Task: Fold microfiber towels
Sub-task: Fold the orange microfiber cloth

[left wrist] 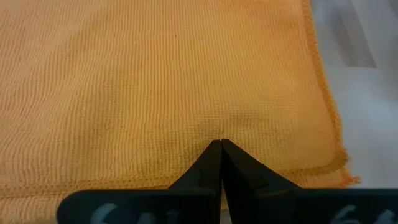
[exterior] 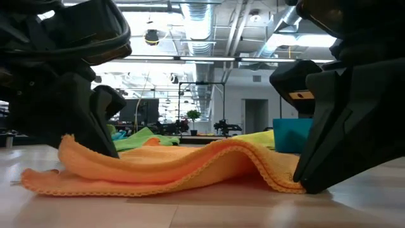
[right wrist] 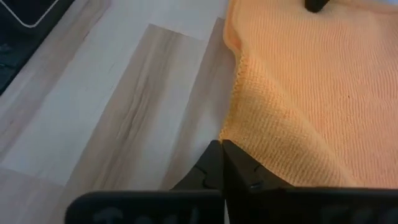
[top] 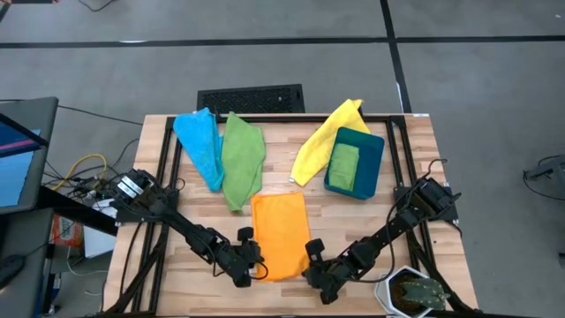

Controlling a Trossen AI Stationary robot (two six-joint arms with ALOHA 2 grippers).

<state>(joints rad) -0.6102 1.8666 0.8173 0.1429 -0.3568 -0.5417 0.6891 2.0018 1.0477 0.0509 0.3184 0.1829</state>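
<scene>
On the wooden table (top: 415,150) the light blue towel (top: 199,144) lay furthest to the left, at the far side, and the green towel (top: 240,159) lay just beside it, their edges touching or overlapping a little. In front of them, near the front edge of the table, the orange towel (top: 281,233) was spread out as a long rectangle. The left gripper (top: 252,265) was at the near left corner of this towel, and in the left wrist view its fingers (left wrist: 211,163) were closed together on the orange cloth (left wrist: 155,81), with a small pucker of fabric at their tips. The right gripper (top: 313,263) was at the near right corner of the same towel; its fingers (right wrist: 214,163) were also closed together, at the hemmed edge of the cloth (right wrist: 311,81) (whether fabric was really between them, the wrist view did not show clearly). In the low view the orange towel (exterior: 171,168) arched up between the grippers and came down to the table at the right one. Further right, at the far side, the yellow towel (top: 322,137) lay diagonally, with one end touching the dark teal bin (top: 369,150). Inside the bin was a folded green cloth (top: 344,165). At the front right corner of the table stood a small potted plant (top: 415,291).
</scene>
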